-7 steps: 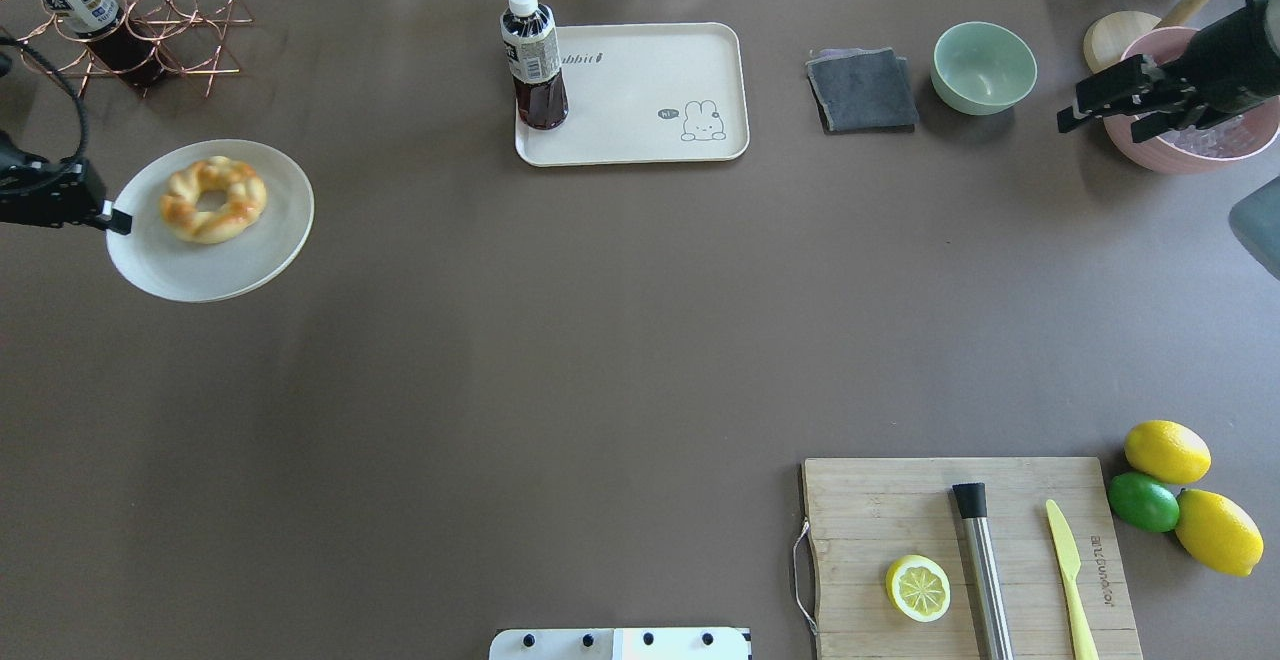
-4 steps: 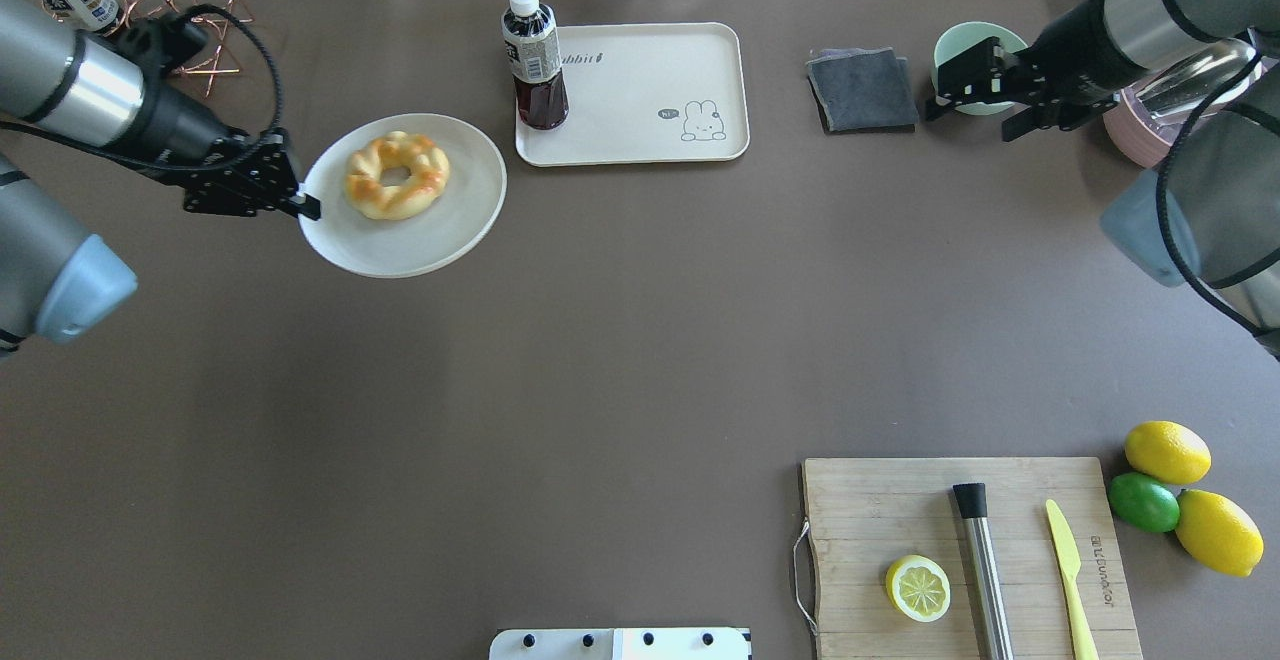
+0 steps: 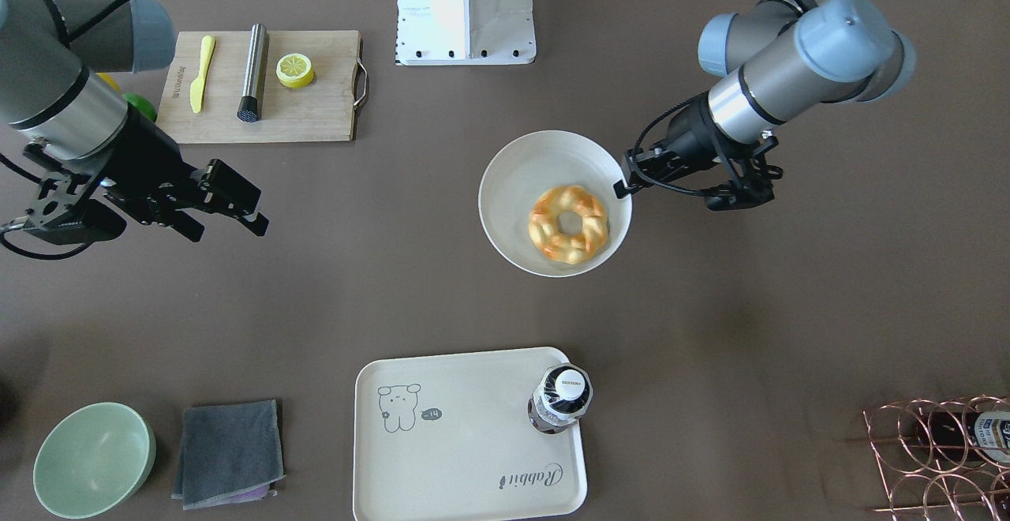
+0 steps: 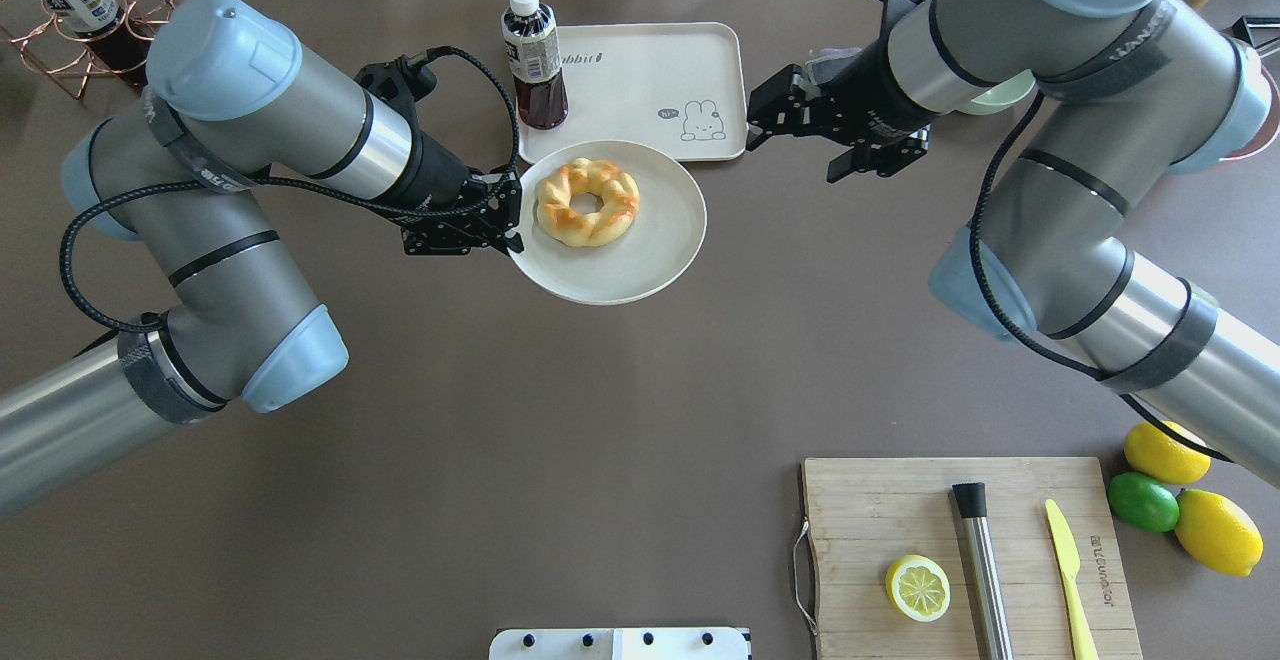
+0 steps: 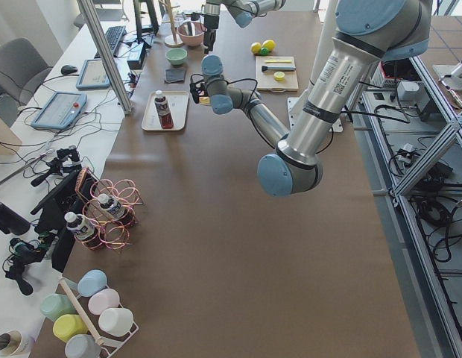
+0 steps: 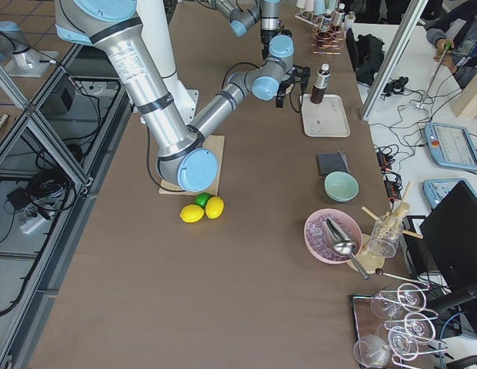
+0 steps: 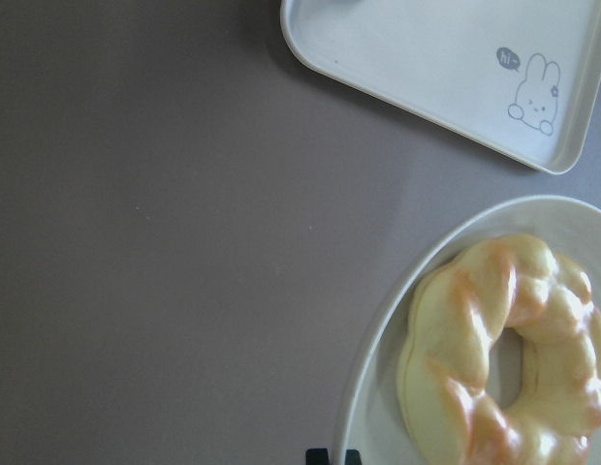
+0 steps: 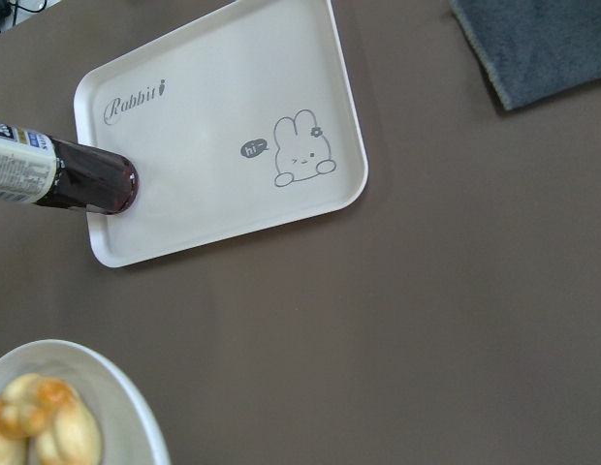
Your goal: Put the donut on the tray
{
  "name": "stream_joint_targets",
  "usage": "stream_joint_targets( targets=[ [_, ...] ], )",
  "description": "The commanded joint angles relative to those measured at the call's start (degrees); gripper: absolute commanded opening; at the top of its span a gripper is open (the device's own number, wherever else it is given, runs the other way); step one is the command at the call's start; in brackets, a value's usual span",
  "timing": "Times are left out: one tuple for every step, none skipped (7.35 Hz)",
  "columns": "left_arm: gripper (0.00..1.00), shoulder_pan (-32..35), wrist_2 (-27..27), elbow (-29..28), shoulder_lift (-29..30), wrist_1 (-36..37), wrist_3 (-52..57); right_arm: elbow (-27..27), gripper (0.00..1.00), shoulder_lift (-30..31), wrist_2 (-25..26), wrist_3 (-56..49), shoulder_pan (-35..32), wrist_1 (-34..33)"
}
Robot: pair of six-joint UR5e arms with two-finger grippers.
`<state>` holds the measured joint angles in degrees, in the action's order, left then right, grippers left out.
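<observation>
The donut (image 4: 587, 202), a golden braided ring, lies on a white round plate (image 4: 645, 260). My left gripper (image 4: 508, 218) is shut on the plate's left rim and holds it just in front of the cream rabbit tray (image 4: 650, 80). The donut (image 7: 504, 358) and the tray (image 7: 427, 48) show in the left wrist view. My right gripper (image 4: 757, 128) is open and empty, hovering by the tray's right front corner. In the front view the donut (image 3: 568, 223) sits in the plate (image 3: 521, 170), with the tray (image 3: 458, 442) nearer the camera.
A dark drink bottle (image 4: 533, 60) stands on the tray's left end. A grey cloth (image 3: 229, 450) and a green bowl (image 3: 93, 458) lie to the tray's right. A cutting board (image 4: 870, 500) with a lemon slice, a steel rod and a knife sits at the near right.
My left arm has carried the plate with the donut to the right, up to the tray. My right arm has swung left from the pink bowl to the tray's right corner.
</observation>
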<state>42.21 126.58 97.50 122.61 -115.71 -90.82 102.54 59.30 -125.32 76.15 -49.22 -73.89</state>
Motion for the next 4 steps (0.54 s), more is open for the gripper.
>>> stream_joint_targets(
  targets=[
    [0.00,-1.6,-1.5,0.0,2.4,0.9,-1.2,1.6,0.90,-4.5,4.7,4.4,5.6,-4.6],
    [0.00,-1.6,-1.5,0.1,2.5,0.9,-1.2,1.5,0.89,-4.4,6.4,4.5,7.5,-4.6],
    [0.00,-1.6,-1.4,0.1,2.8,0.8,-1.7,1.5,0.87,-4.5,6.8,4.7,8.3,-4.7],
    [0.00,-1.5,-1.4,0.4,3.0,0.8,-2.1,1.5,0.79,-4.0,6.9,4.7,8.6,-4.6]
  ],
)
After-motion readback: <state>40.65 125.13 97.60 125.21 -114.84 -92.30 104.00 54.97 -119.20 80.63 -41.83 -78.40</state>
